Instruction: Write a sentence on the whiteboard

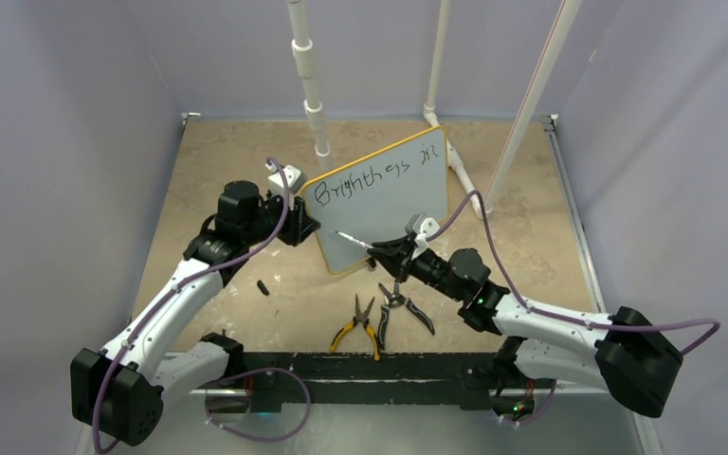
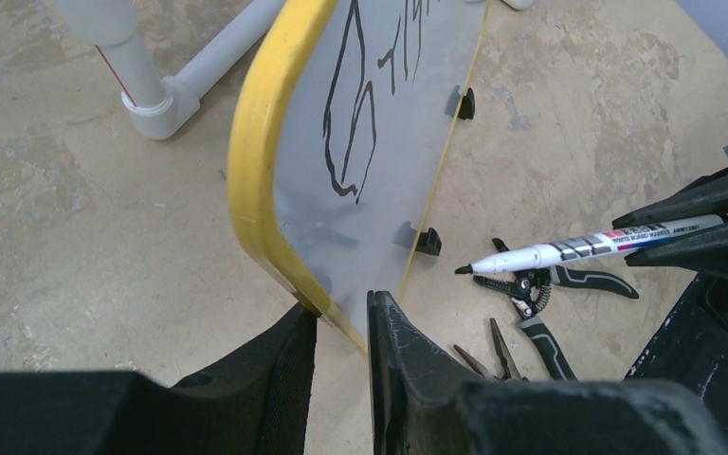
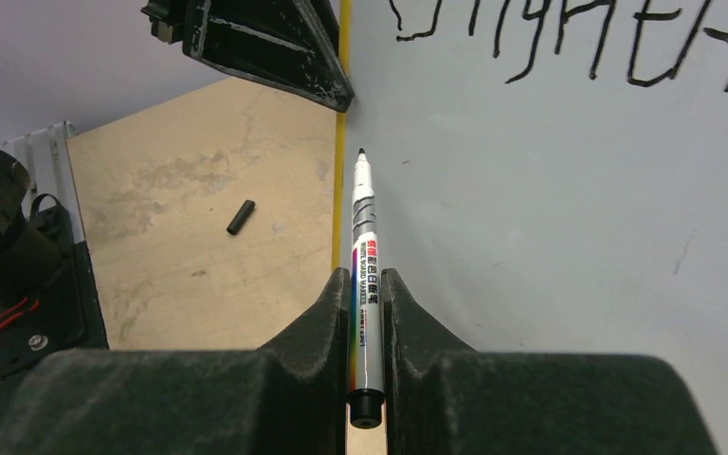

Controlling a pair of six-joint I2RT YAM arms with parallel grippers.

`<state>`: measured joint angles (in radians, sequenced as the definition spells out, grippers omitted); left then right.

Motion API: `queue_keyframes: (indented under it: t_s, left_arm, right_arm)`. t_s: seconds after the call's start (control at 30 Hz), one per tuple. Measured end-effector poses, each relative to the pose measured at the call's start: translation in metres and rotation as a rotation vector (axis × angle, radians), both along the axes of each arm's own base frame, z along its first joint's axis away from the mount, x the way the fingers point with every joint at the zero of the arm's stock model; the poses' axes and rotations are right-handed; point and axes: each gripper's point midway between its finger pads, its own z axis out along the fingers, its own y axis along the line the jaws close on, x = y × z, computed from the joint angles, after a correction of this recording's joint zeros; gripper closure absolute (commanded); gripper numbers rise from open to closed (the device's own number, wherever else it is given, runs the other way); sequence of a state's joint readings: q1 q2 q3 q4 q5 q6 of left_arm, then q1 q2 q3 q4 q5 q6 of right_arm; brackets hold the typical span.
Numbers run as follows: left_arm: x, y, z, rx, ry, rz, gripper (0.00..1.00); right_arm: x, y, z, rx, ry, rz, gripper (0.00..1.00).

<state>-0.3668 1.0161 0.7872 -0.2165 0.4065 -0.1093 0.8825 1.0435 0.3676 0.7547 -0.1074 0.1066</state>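
The board [image 1: 379, 204] stands mid-table, at 12 o'clock from the arms. The sentence [image 1: 365, 180] looks half done: only "Brightness in" shows. The left gripper [image 2: 341, 315] pinches the board's 9 o'clock edge. The right gripper [image 3: 368, 284] pinches the marker [image 3: 365, 237].

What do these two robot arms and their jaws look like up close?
The left arm and right arm match: smooth white shells on the long links, chunky black housings at the joints. A purple cable loops loosely along each, and a small white camera box sits by each wrist. The jaws are matte black wedges, tapering to blunt tips, with scuffed, pale-scratched inner faces.
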Motion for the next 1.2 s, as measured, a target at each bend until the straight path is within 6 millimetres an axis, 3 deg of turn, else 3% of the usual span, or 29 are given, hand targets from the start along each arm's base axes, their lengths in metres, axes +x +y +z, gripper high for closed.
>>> queue_keyframes:
  t_s: [0.43, 1.2]
  left_arm:
    - [0.001, 0.002, -0.001, 0.005, 0.004, 0.01, 1.0]
    - [0.001, 0.003, -0.002, 0.007, 0.005, 0.013, 1.0]
  right_arm:
    - [0.006, 0.022, -0.008, 0.0, -0.002, -0.017, 1.0]
    - [0.023, 0.028, -0.014, -0.007, 0.014, -0.086, 1.0]
